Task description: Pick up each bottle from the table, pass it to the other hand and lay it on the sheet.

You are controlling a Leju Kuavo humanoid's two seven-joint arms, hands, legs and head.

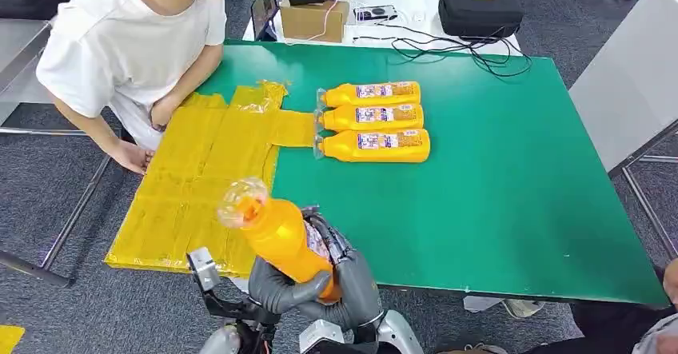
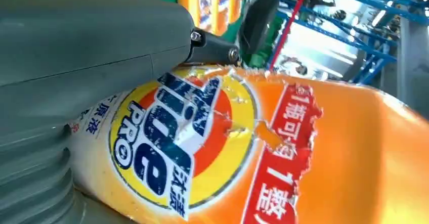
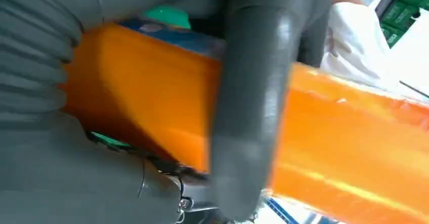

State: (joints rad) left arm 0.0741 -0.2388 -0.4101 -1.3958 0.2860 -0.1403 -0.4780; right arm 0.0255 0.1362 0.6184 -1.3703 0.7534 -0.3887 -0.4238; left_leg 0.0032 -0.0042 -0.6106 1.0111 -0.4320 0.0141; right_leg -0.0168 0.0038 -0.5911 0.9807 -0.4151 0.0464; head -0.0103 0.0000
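Lower centre of the head view: grey hands, the left hand (image 1: 276, 286) and right hand (image 1: 352, 278), on silver wrists. Ribbed grey cover, thick grey thumb (image 3: 253, 107), small screws near dark fingers (image 2: 215, 49).

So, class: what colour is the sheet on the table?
Yellow; the sheet shows best in the head view.

The left hand wraps its grey fingers (image 3: 253, 107) around the orange bottle (image 3: 354, 153).

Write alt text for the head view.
The left hand, beside the right, grips an orange bottle near the green table's front edge. Three more bottles lie side by side mid-table beside a yellow sheet; a person sits at the far left.
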